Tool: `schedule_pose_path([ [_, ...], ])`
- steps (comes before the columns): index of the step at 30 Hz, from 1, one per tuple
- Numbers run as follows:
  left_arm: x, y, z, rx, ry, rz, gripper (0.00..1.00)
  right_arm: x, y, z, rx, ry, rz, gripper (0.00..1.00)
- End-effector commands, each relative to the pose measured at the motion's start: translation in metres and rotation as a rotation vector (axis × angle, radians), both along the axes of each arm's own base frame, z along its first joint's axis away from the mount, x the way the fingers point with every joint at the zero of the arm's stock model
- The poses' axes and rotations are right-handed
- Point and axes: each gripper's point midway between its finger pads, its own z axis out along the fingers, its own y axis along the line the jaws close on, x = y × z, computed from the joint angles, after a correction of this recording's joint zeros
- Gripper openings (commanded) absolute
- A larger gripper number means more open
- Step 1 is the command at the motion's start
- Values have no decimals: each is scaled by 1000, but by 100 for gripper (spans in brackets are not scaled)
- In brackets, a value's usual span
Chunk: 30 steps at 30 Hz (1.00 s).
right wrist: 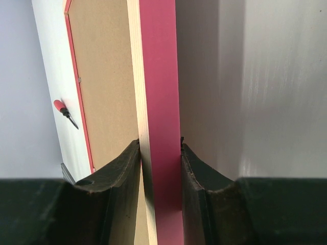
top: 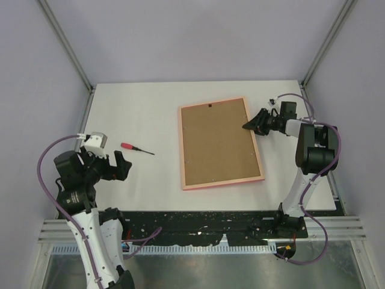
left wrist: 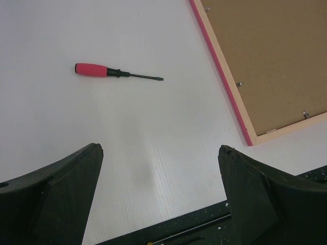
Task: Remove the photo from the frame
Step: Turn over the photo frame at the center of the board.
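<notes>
The pink frame (top: pixel 180 150) lies back up on the white table, its brown backing board (top: pixel 218 143) filling it. The photo is hidden under that board. My right gripper (top: pixel 251 126) is at the frame's right edge near the far corner. In the right wrist view its jaws (right wrist: pixel 160 148) are shut on the frame's pink side rail (right wrist: pixel 159 76), one finger (right wrist: pixel 120 168) over the backing board (right wrist: pixel 104 81) and the other on the outer side. My left gripper (top: pixel 123 164) hovers open and holds nothing at the table's left, well clear of the frame (left wrist: pixel 225 76).
A red-handled screwdriver (top: pixel 133 147) lies on the table between the left gripper and the frame, its tip pointing toward the frame; it also shows in the left wrist view (left wrist: pixel 97 70). Small metal tabs (left wrist: pixel 305 115) hold the backing board. The table's black front edge (left wrist: pixel 194 224) is just below the left fingers.
</notes>
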Motion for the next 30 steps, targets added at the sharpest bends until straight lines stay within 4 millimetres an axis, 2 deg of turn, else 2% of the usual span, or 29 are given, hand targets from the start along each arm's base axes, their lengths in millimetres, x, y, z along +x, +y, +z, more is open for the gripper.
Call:
schedule_pose_path([
  [1, 8, -3, 13, -26, -34, -21, 100, 6, -16, -20, -179, 22, -54, 15],
  [5, 9, 7, 5, 18, -41, 27, 100, 6, -15, -24, -180, 43, -46, 19],
  [8, 7, 4, 7, 13, -54, 14, 100, 5, -12, -25, -184, 37, -37, 23],
  [14, 9, 2, 6, -5, -41, 1, 100, 1, -6, -29, -146, 71, -15, 43],
  [22, 8, 1, 7, -1, -50, -4, 99, -9, -7, -29, -157, 91, 0, 62],
  [25, 7, 2, 9, 7, -60, 6, 100, -7, -14, -21, -206, 82, 8, 67],
  [29, 7, 3, 14, 12, -74, 17, 100, -7, -47, -16, -428, 109, -1, 71],
  [30, 8, 3, 14, 9, -71, 16, 100, -14, -53, -12, -472, 117, 20, 72],
])
